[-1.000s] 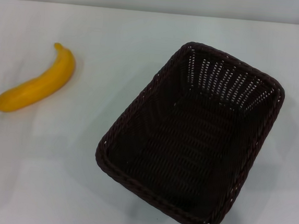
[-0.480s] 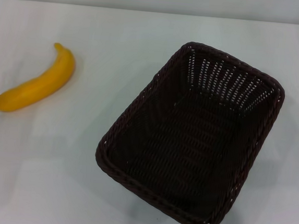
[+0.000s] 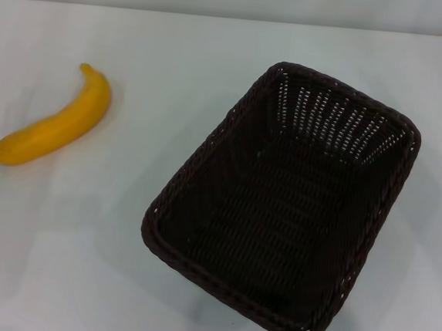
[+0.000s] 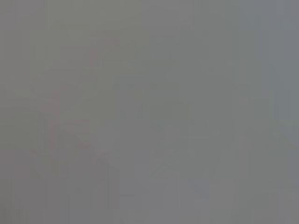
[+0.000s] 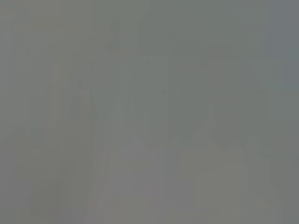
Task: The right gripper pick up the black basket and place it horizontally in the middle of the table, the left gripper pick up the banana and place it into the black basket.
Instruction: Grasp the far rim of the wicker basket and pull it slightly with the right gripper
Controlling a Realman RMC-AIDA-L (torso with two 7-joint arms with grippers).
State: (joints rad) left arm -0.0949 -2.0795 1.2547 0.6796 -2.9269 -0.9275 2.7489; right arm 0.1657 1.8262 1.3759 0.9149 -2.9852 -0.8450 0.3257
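Note:
The black basket (image 3: 284, 198) is a dark woven rectangle standing upright on the white table (image 3: 177, 45), right of centre, its long side running diagonally from near left to far right. It is empty. The banana (image 3: 54, 124) lies on the table at the far left, yellow-orange, its brown tip toward the left edge. Basket and banana are well apart. Neither gripper shows in the head view. Both wrist views are plain grey and show nothing I can make out.
The table's far edge (image 3: 234, 17) meets a pale wall at the back. Bare tabletop lies between the banana and the basket and in front of the banana.

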